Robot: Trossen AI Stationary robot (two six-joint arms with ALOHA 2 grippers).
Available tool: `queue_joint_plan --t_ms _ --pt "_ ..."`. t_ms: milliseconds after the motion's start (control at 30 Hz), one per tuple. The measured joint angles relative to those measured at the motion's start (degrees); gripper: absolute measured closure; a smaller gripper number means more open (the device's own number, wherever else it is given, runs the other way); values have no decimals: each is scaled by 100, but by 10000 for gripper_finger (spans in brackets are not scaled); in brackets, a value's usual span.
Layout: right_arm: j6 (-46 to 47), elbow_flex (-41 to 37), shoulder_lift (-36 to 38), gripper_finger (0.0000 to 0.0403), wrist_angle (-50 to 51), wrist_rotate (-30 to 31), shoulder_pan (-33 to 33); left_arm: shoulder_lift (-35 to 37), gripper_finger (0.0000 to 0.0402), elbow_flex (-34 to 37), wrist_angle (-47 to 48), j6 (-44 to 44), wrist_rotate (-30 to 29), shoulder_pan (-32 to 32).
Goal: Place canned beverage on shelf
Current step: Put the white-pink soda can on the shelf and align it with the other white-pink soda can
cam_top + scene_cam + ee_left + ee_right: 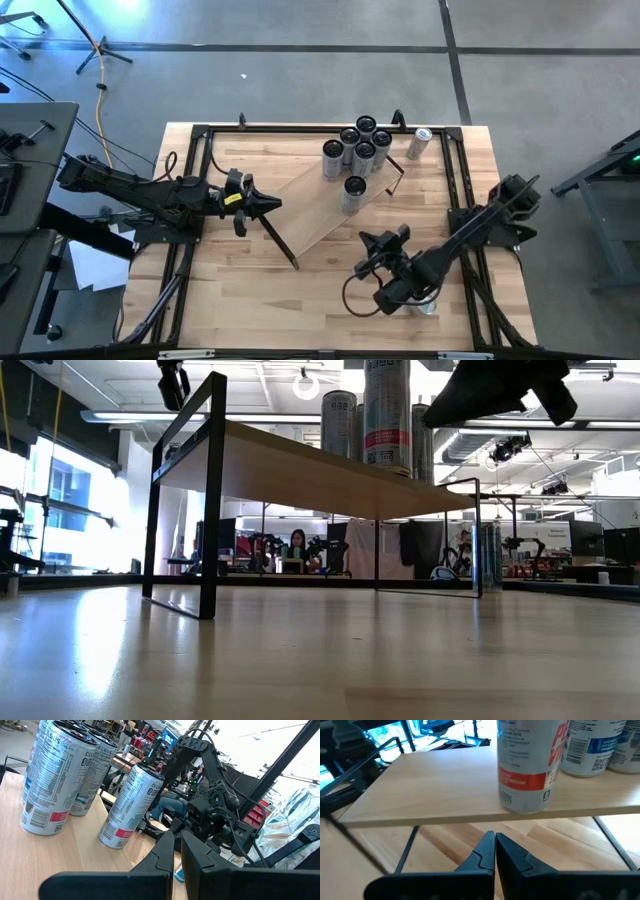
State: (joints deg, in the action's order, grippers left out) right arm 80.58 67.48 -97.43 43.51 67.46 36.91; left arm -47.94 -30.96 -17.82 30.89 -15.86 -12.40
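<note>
At the near right of the worktop, the right gripper is held low with its fingers pressed together and nothing between them. A can, partly hidden under the right arm, can be made out just beside it; whether it stands upright cannot be told. At the left, the left gripper is held just off the near-left end of the shelf, its fingers likewise closed on nothing.

The shelf is set diagonally across the middle of the worktop. On its far-right part a single can stands upright near the edge, and beyond it a cluster of cans is grouped closely together, some touching. Farther right, past the shelf's end, another can is seen standing upright on the worktop.

In the right wrist view the single can is seen standing on the board, right at its edge, with the closed fingers below and clear of it.

The step in hand is judged to be a pause between placements: one can has been set down and neither arm carries anything. The next move would call for a gripper to be opened wide, brought to a can not yet shelved, and closed around its body before it is lifted over the shelf edge without the standing cans being knocked.
</note>
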Motion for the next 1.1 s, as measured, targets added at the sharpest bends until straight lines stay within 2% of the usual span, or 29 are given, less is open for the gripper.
queue_joint_plan --t_ms 667,1100 --pt "-305 0 0 403 -8 4 -729 0 394 0 0 -153 0 0" --pt "-367 0 0 403 -115 4 -882 0 394 0 0 -155 0 0"
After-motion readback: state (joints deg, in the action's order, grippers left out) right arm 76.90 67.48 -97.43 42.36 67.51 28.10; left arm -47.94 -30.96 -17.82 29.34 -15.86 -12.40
